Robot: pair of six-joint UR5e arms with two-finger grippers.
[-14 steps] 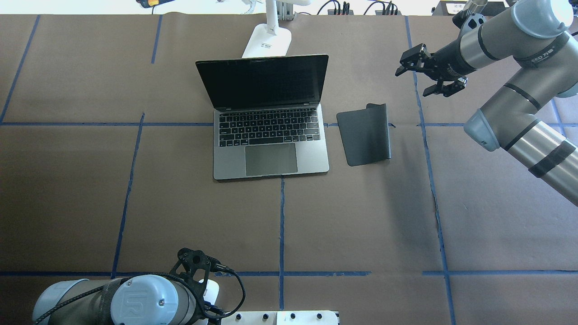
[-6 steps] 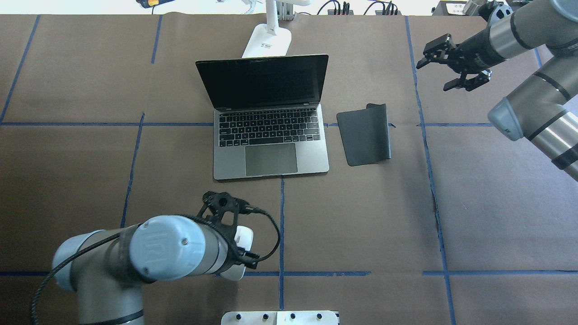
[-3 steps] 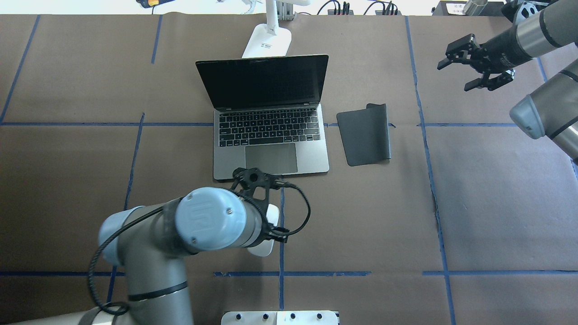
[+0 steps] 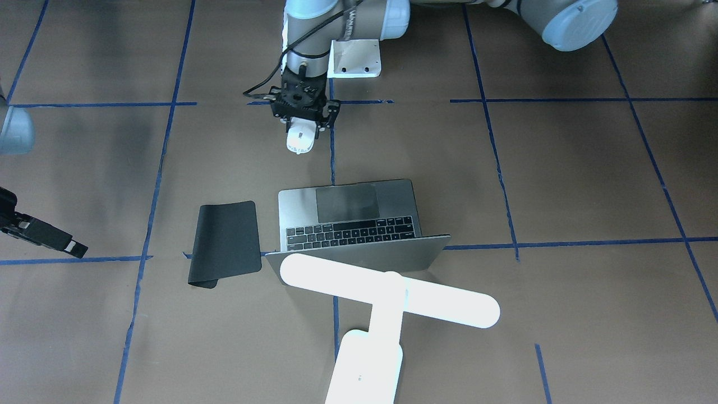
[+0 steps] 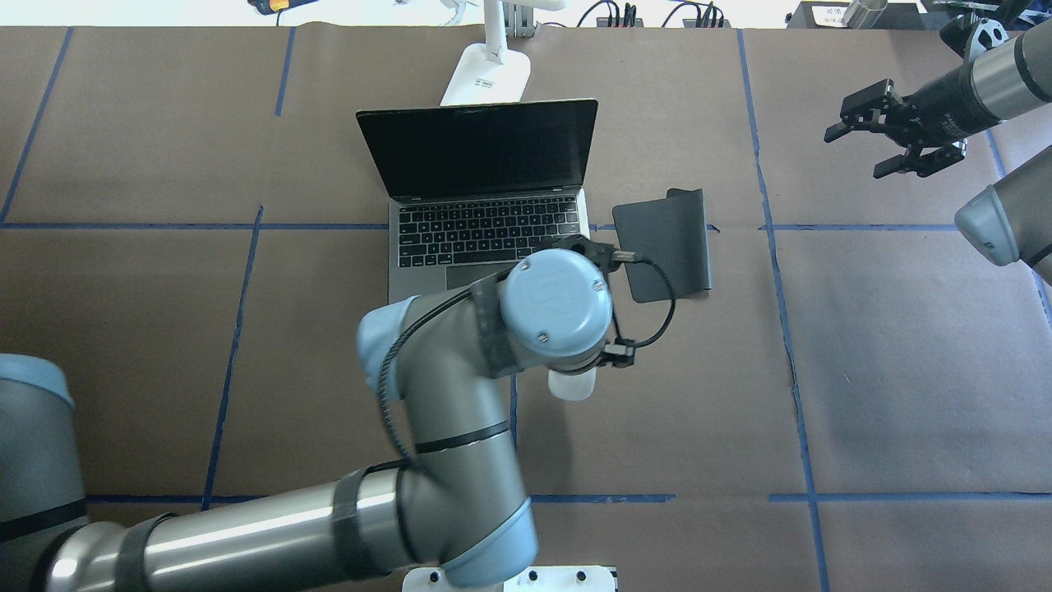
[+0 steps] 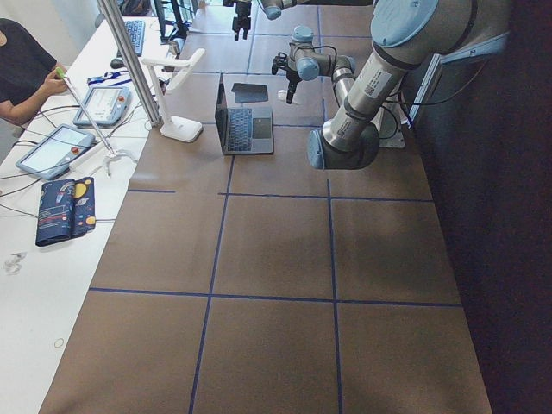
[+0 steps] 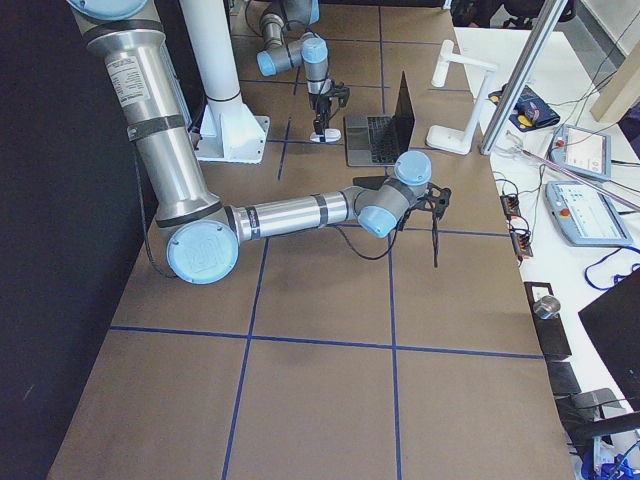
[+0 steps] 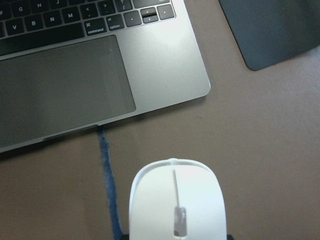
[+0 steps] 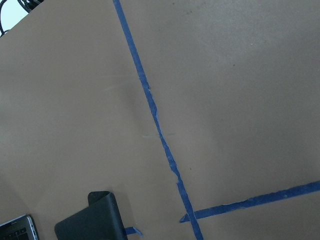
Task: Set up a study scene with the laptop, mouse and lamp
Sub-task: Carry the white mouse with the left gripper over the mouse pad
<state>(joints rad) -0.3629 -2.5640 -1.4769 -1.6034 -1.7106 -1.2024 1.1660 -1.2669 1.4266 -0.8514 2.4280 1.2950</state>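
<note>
Brown paper-covered table (image 5: 123,345) gridded with blue tape lines (image 5: 238,312), open laptop (image 5: 489,230) resting on it, black mat (image 5: 670,242) just beside with one edge curled, white lamp (image 5: 486,78) standing behind the lid.

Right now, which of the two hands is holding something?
The left hand: it is shut on the white mouse, just off the laptop's front edge. The right hand is open and empty, out past the mat.

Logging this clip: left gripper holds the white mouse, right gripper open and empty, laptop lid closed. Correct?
No: the laptop is open, screen up and keys showing, per the overhead exterior view. The left gripper does hold the mouse; the right gripper is open and empty.
</note>
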